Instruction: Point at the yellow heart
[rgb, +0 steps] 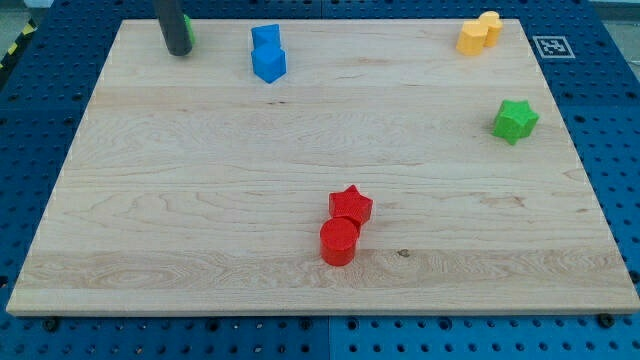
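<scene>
Presently my tip (180, 50) rests at the view's top left corner of the tabletop (200, 200). The tool is a plain dark rod with nothing to open or close, and it grips nothing. A sliver of green (189, 33) shows just behind the rod, touching or nearly so; the rod hides most of it, so I cannot tell its shape.

A short way toward the view's right of my tip sit two blue blocks (267, 53), pressed together, one slightly lower in the view than the other; their shapes are hard to make out. Much farther off, down toward the view's bottom and to the right, a red star (351, 205) leans against a red cylinder (339, 241). Farthest to the right, a green star (515, 120) stands alone near the board's edge.

The yellow heart (479, 33) lies well apart from my tip, across the whole board at the view's top right corner, roughly level with my tip.

As I judge it, the pointing has not begun. The next move calls for a long slide toward the view's right. The blue pair stands close to that line, so I would dip slightly toward the view's bottom to pass them, then stop just short of the heart without nudging it.
</scene>
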